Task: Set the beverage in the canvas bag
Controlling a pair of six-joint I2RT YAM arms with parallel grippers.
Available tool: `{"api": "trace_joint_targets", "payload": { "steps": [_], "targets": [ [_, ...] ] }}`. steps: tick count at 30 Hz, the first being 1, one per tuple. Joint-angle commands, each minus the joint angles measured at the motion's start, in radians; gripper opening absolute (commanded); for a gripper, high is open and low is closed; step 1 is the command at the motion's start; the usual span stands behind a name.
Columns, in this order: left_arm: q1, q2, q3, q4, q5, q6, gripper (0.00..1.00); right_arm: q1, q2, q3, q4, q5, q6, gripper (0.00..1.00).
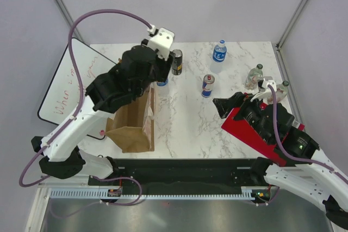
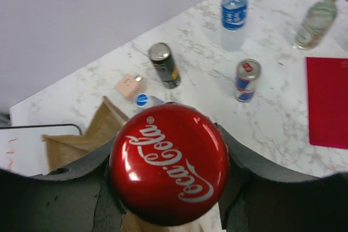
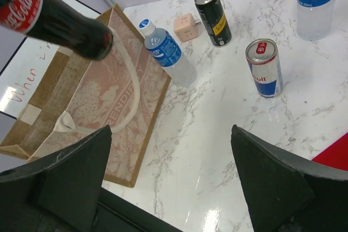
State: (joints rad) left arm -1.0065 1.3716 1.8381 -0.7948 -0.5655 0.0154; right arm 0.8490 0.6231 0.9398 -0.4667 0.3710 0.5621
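Note:
The beverage is a dark cola bottle (image 3: 54,20) with a red cap (image 2: 168,161). My left gripper (image 2: 168,175) is shut on its neck, one finger on each side just under the cap. The bottle hangs tilted, its base at the top edge of the canvas bag (image 3: 92,101). The tan-brown bag (image 1: 133,126) stands at the table's left front, under my left arm. My right gripper (image 3: 171,134) is open and holds nothing. It hovers over bare marble to the right of the bag (image 1: 220,106).
A small water bottle (image 1: 162,81) and a black can (image 1: 176,62) stand just behind the bag, with a peach cube (image 3: 185,27). Further right are a blue-silver can (image 1: 207,86), a blue-labelled bottle (image 1: 219,51), two clear bottles (image 1: 254,77) and a red sheet (image 1: 250,134). A whiteboard (image 1: 65,88) lies left.

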Motion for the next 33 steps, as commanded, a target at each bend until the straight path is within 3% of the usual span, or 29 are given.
{"api": "trace_joint_targets", "payload": {
  "steps": [1,5,10,16,20,25,29,33],
  "targets": [
    [0.132,-0.034,0.125,0.089,-0.082,0.12,0.02,0.004,0.003,0.047,0.019,-0.03,0.019,0.98],
    [0.23,-0.046,0.147,0.089,-0.051,0.12,0.02,0.004,-0.006,0.05,0.02,-0.03,0.024,0.98],
    [0.384,-0.092,0.041,0.094,0.033,0.051,0.02,0.004,0.004,0.048,0.019,-0.04,0.018,0.98],
    [0.445,-0.155,-0.135,0.152,0.068,0.012,0.02,0.002,0.053,0.054,0.052,-0.058,-0.019,0.98],
    [0.485,-0.169,-0.287,0.261,0.174,-0.008,0.02,0.002,0.072,0.044,0.069,-0.079,-0.034,0.98],
    [0.539,-0.118,-0.322,0.296,0.234,-0.042,0.02,0.004,0.05,0.016,0.08,-0.05,-0.033,0.98],
    [0.577,-0.126,-0.439,0.408,0.263,-0.052,0.02,0.002,0.04,-0.002,0.089,-0.038,-0.034,0.98],
    [0.693,-0.118,-0.477,0.433,0.394,-0.146,0.02,0.002,0.067,0.016,0.089,-0.033,-0.048,0.98]
  ]
}}
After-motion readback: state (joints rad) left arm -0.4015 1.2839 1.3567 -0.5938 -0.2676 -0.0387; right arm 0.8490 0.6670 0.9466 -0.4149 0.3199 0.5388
